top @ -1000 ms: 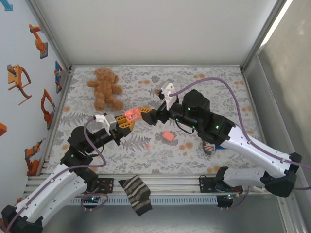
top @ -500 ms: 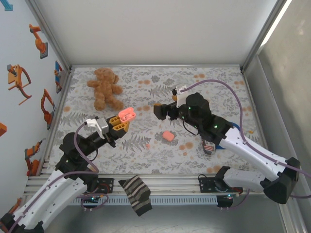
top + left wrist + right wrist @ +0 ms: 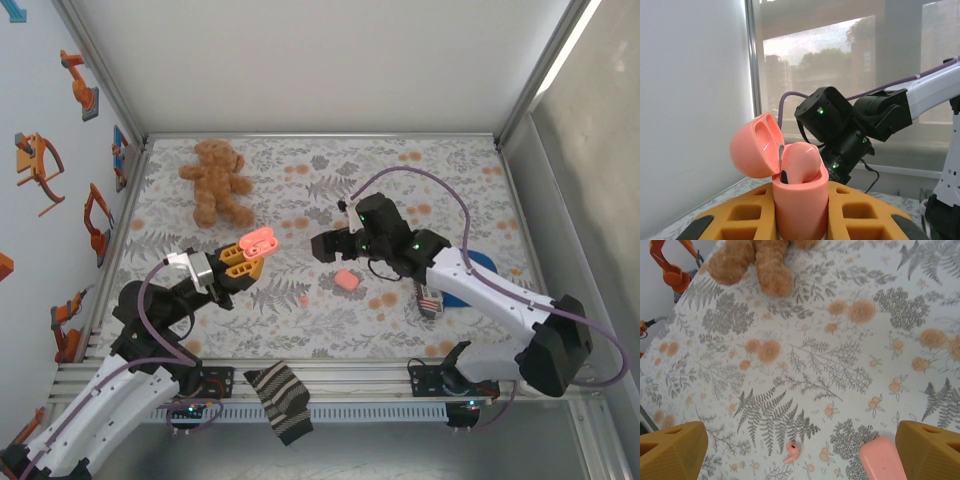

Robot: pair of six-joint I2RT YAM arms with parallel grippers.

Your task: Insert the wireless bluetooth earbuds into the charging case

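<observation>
Sock (image 3: 280, 402) in dark stripes lies at the near rail; just past it the left fingers (image 3: 245, 258) are clamped tight on an open pink charging case (image 3: 800, 205), held upright above the tabletop (image 3: 440, 190) with its lid tipped back and one earbud (image 3: 799, 161) seated inside. To the right, a loose earbud (image 3: 792, 452) lies on the floral cloth near a second pink case (image 3: 882, 461), and the right fingers (image 3: 322, 244) hang above them spread wide, gripping nothing. A teddy bear (image 3: 215, 182) lies at the far left.
</observation>
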